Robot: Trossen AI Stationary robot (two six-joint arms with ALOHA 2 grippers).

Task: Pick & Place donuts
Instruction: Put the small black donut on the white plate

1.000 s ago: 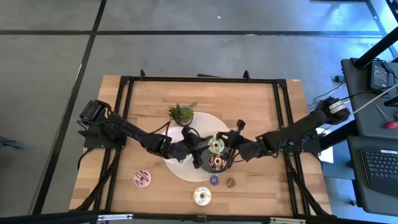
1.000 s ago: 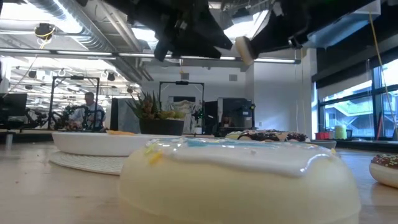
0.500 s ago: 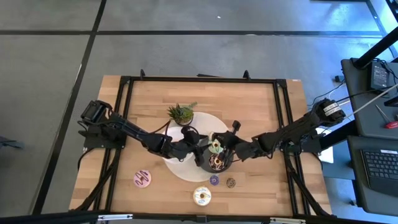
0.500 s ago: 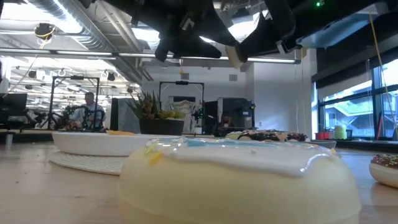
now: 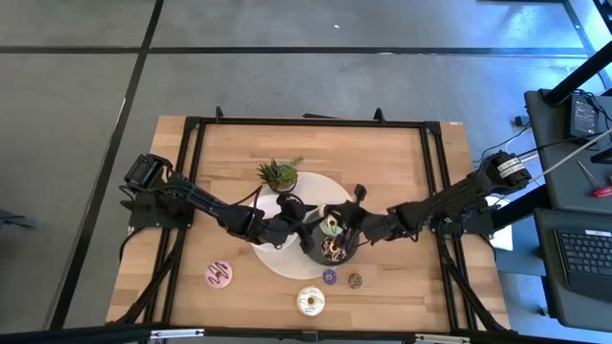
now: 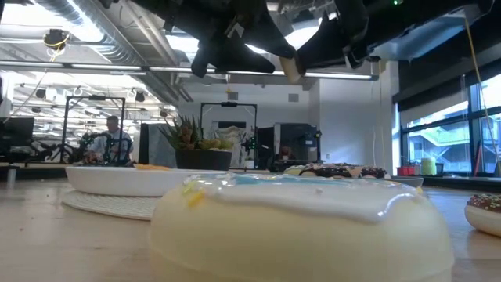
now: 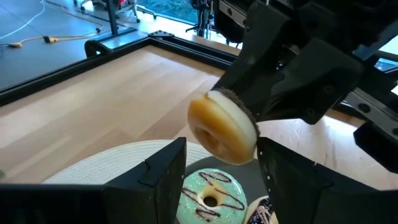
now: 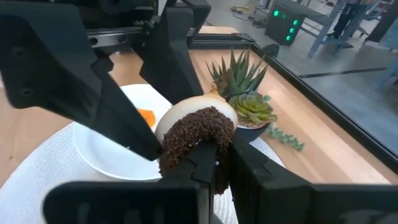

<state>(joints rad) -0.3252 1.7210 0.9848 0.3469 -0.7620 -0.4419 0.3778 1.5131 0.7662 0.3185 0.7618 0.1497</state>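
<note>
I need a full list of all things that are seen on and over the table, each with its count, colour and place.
Table: one, light wood.
Potted plant: one, green, beside the mat.
Round mat: one, white, table centre.
White plate: one, on the mat, holding a small orange item.
Dark plate: one, on the mat, holding a green donut and a chocolate donut.
Pink donut: one, left of the mat.
White donut: one, closest to the low camera.
Mini donuts: two, purple and brown, beside the dark plate.
Sprinkled donut: one, chocolate-topped, above the plates.
Right end effector: shut on the sprinkled donut.
Left end effector: open, one finger on each side of that donut.
</note>
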